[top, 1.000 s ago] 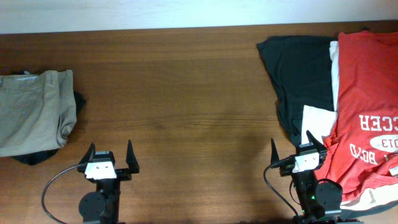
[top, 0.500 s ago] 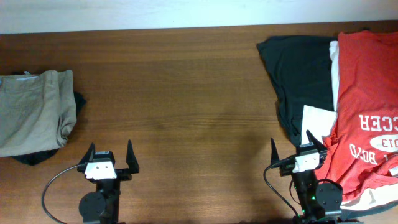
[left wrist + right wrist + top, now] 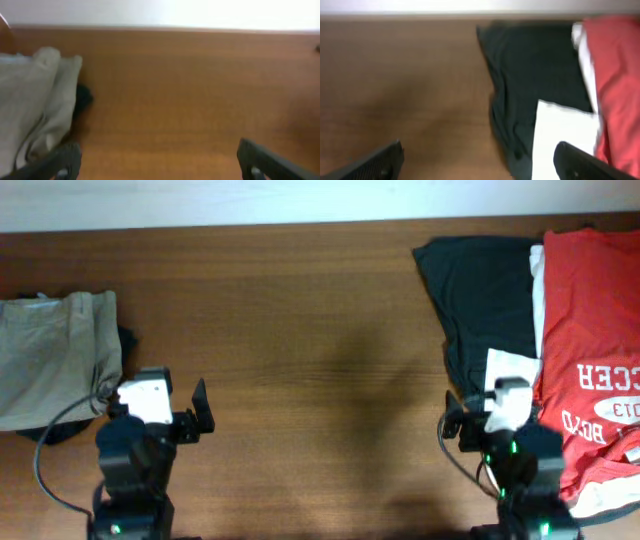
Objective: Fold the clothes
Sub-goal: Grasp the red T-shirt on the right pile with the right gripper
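Raised and shifted since before, left fingers spread, right fingers spread, red T-shirt lettering legible only overhead

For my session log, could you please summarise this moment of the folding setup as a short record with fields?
surface: brown wooden table
right pile: red-orange T-shirt overlapping white shirt and black shirt, all spread out
left pile: folded beige garment over a dark item
left end effector: open, empty, beside the beige garment
right end effector: open, empty, near the white shirt
progress: red-orange T-shirt not yet grasped
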`<state>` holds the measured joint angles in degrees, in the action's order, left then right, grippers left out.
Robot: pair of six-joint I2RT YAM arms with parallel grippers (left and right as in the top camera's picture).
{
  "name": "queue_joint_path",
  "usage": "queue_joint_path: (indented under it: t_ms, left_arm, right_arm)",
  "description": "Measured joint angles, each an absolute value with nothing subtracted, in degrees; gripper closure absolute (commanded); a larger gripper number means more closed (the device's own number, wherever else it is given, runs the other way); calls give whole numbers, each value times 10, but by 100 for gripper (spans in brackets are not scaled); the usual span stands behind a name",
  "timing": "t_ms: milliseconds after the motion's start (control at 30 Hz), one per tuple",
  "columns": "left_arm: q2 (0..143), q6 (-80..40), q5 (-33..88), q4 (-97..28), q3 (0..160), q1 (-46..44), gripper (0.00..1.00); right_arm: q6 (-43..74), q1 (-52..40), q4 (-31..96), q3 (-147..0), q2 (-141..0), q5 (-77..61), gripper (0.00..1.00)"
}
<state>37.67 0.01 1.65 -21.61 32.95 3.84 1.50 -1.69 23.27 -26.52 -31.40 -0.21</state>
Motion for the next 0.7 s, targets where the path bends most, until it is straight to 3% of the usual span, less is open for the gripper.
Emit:
queue_joint_path:
  t_ms: [200, 333, 433, 467, 500, 567, 700]
  left_arm:
    - [441, 0, 43, -259, 387, 38, 1]
    - [441, 0, 45, -259, 388, 38, 1]
    - [442, 0, 45, -248, 388, 38, 1]
    - [442, 0, 45, -241, 388, 38, 1]
    - [442, 0, 45, -242, 388, 38, 1]
    - [442, 0, 45, -242, 388, 38, 1]
    - [442, 0, 45, -241, 388, 38, 1]
  right_arm:
    - [27, -6, 390, -492, -596, 14, 1]
    - [186, 95, 491, -504, -767, 127, 5]
    - [218, 150, 488, -504, -881, 108, 14]
    - [223, 152, 483, -504, -923, 96, 27]
    - [224, 152, 480, -504, -947, 91, 34]
    - [227, 152, 478, -504, -951, 87, 39]
    - [227, 152, 498, -505, -951, 87, 33]
